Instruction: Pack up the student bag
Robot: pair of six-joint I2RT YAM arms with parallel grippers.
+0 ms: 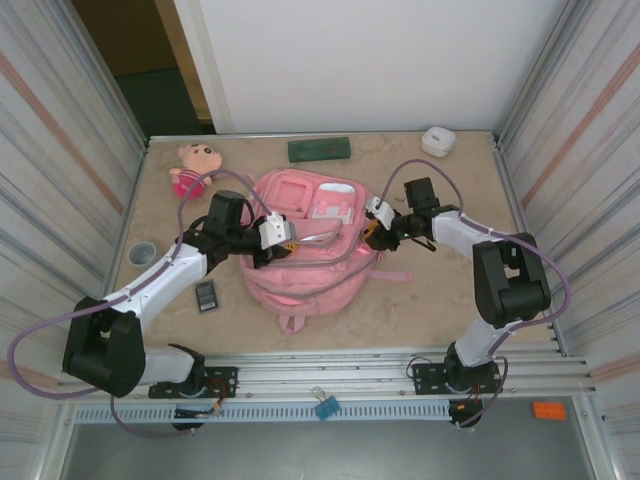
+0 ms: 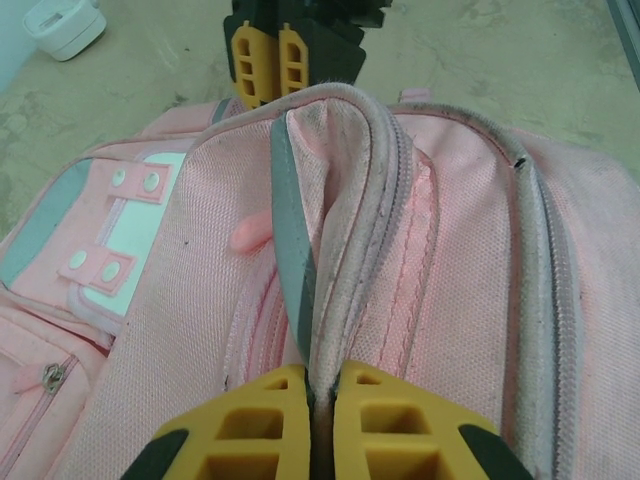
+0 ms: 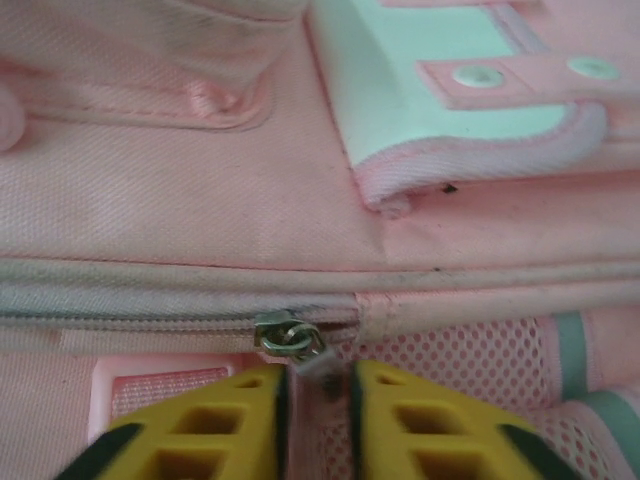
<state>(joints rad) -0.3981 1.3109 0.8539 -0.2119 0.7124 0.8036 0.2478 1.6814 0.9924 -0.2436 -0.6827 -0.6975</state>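
Clamped shut in left gripper: fold of large pink fabric backpack, as anchor; at fingertips of still-closing right gripper at right edge: small metal zip pull, presumably for unzipping.

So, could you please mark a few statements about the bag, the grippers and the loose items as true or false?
1. The left gripper is shut on a raised fold of the student bag. True.
2. The plush doll is packed inside the bag. False: it lies on the table, beyond the bag's far left corner.
3. A metal zip pull sits right at the fingertips of the right gripper. True.
4. The green box lies at the near edge, by the arm bases. False: it lies at the far edge, beyond the bag.
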